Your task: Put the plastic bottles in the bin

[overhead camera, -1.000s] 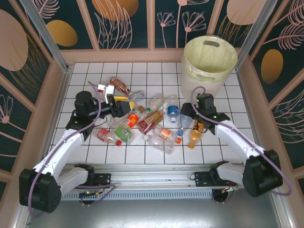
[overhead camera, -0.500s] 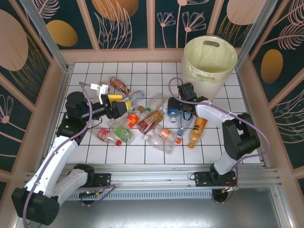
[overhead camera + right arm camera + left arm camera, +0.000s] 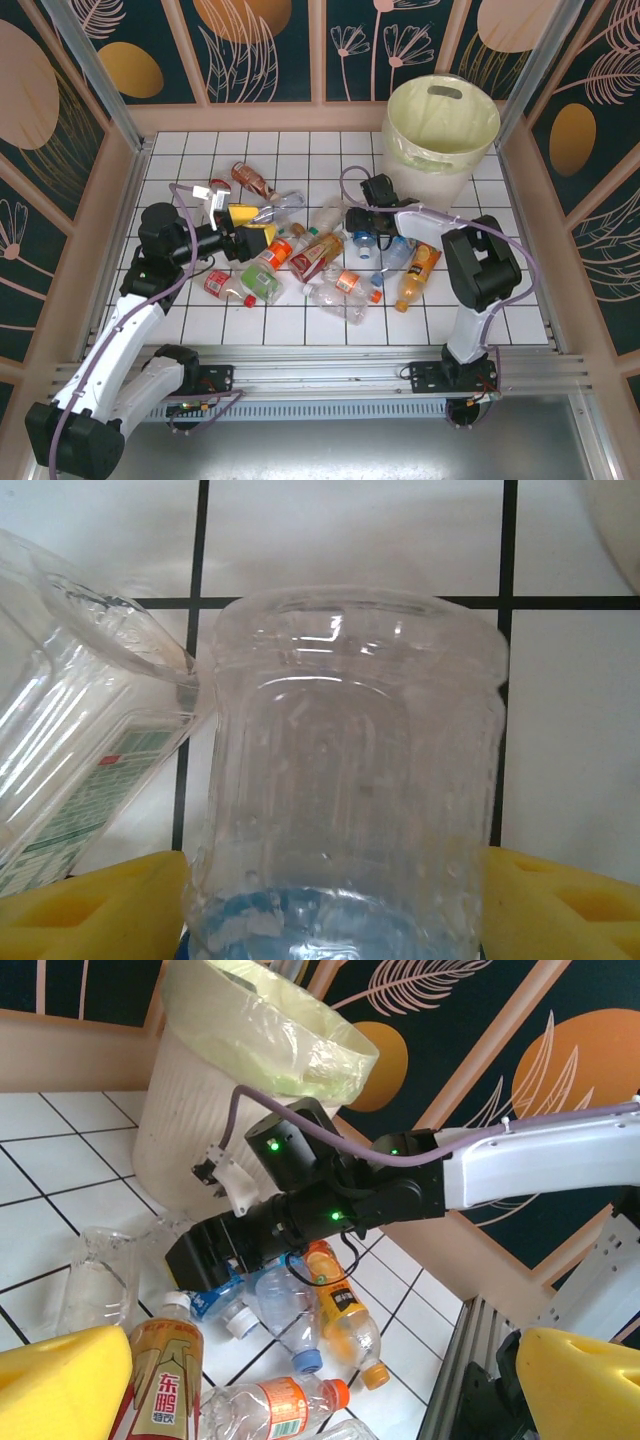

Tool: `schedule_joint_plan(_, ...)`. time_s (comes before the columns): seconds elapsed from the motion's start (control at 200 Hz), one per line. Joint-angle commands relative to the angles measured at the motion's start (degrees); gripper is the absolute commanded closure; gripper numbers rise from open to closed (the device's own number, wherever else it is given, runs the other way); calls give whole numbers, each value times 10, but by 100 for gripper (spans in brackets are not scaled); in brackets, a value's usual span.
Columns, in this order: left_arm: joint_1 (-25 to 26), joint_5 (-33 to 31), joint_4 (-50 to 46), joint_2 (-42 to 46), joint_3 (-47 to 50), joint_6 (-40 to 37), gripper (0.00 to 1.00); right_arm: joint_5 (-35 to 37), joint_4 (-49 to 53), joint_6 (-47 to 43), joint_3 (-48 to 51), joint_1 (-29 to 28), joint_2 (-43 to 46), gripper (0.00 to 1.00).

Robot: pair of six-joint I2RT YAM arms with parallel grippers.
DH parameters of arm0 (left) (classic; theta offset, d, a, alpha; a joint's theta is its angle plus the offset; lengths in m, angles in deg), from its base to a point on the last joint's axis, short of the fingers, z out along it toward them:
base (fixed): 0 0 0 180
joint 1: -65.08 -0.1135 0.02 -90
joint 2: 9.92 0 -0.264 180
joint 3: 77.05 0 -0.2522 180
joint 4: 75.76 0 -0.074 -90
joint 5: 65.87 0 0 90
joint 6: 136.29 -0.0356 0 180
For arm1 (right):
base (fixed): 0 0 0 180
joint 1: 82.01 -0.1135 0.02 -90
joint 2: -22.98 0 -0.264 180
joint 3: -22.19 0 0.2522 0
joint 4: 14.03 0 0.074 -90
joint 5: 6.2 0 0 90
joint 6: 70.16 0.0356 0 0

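Inspection, nearest items first. You have the plastic bottles lying loose on the white tiled table, a heap spread to the near left of the bin. At the heap's near edge lie a red-labelled bottle, furthest left of the bin, and an orange bottle on the bin's near side, its label unreadable. Your left gripper stands well left of the bin, jaws spread wide with nothing between them, its yellow pads apart above the heap. Next to one pad an amber bottle carries a red label with the characters 东鹏. Your right gripper sits just near-left of the bin, and its pads are open on either side of a clear bottle with a blue label that lies on the tiles. No writing on that label can be made out. Touching it is a clear one with a green and white label, print too small to read. Furthest away, the bin stands upright, pale cream, with a translucent liner folded over its rim
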Motion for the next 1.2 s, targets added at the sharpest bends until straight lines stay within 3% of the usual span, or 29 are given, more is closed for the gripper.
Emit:
schedule_joint_plan(0.0,4,6,21,5,3,-15,1,18,-9,-13,-27,-3,-20,26)
schedule_joint_plan(0.25,3,5,21,8,3,-15,1,20,-12,-21,-37,-4,-10,36)
schedule_joint_plan(0.585,4,-32,112,20,8,28,1,1,-13,-64,-36,-17,110,36)
schedule_joint_plan(0.976,9,-25,163,-65,-87,49,1,-84,-10,-114,-116,-24,215,36)
schedule_joint_plan(1.196,46,-32,172,-140,-162,33,1,-78,-9,-130,-192,-21,213,36)
